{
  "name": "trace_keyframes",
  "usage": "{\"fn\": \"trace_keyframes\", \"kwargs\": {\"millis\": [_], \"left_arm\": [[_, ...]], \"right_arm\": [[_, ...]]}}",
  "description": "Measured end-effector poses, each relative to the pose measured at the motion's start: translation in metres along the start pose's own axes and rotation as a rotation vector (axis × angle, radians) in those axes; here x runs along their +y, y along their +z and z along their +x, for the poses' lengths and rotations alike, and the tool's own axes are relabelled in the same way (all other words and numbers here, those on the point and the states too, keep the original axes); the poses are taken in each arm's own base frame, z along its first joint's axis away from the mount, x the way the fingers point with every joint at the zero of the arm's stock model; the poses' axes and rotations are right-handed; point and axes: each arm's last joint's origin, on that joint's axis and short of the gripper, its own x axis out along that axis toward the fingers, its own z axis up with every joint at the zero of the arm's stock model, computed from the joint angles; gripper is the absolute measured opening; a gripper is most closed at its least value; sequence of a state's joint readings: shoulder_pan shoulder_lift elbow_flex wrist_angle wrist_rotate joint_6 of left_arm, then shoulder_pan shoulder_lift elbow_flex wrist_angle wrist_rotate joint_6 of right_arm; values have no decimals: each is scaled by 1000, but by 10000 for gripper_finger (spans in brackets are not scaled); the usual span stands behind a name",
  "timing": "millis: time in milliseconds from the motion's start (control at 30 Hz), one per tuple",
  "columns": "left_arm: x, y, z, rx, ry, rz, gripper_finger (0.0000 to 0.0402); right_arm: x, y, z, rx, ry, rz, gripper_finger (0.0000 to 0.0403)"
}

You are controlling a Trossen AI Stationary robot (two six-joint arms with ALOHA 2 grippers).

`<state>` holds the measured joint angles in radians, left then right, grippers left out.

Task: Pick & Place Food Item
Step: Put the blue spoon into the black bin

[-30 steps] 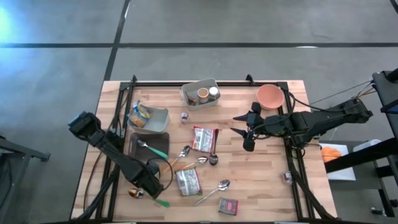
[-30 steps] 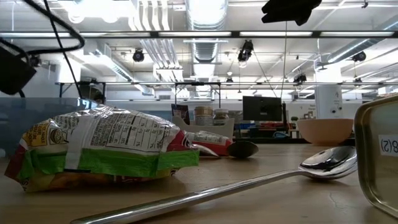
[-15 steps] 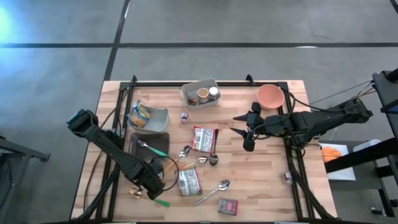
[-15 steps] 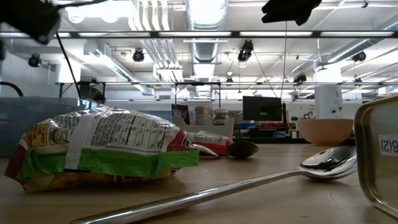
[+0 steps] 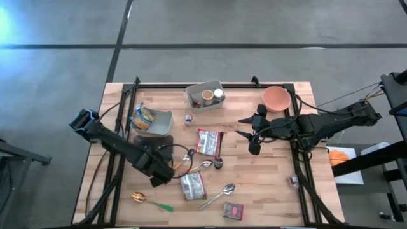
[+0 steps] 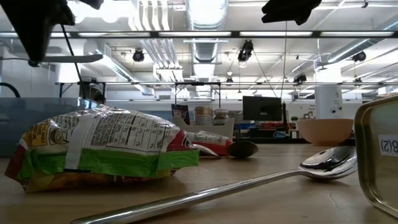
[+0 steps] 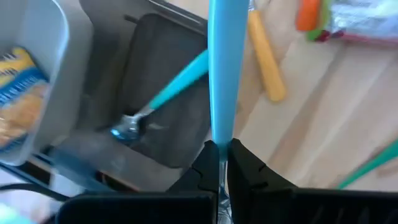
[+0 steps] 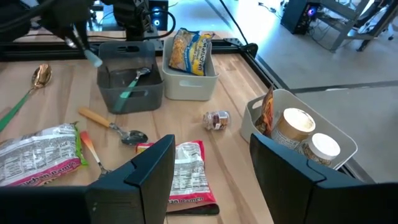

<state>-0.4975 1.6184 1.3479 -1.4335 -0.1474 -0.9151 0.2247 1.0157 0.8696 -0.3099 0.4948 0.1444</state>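
Now left tool (image 7: 221,163) has lifted blue-handled utensil (image 7: 221,74) toward dark tray (image 5: 141,149).

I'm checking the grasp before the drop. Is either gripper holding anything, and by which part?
The left gripper is shut on a blue-handled utensil, gripping one end of its handle. The right gripper holds nothing.

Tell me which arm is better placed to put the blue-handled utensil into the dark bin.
Left. The left gripper is shut on the blue-handled utensil by the dark bin; the right gripper hangs open and empty near the bowl.
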Motion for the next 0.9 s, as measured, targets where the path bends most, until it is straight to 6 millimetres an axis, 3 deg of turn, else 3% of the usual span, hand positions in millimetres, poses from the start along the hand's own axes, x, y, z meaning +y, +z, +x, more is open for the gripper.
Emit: {"fn": "trace_keyframes", "kwargs": {"millis": [267, 500, 733, 900], "left_arm": [[27, 15, 14, 73, 112, 93, 5], [36, 12, 37, 131, 183, 177, 5], [36, 8, 58, 156, 178, 267, 5], [30, 10, 68, 136, 79, 376, 5]], "right_arm": [[0, 0, 0, 0, 0, 0, 208], [0, 0, 0, 0, 0, 0, 208], [0, 0, 0, 0, 0, -7, 208], [0, 0, 0, 0, 0, -7, 208]]}}
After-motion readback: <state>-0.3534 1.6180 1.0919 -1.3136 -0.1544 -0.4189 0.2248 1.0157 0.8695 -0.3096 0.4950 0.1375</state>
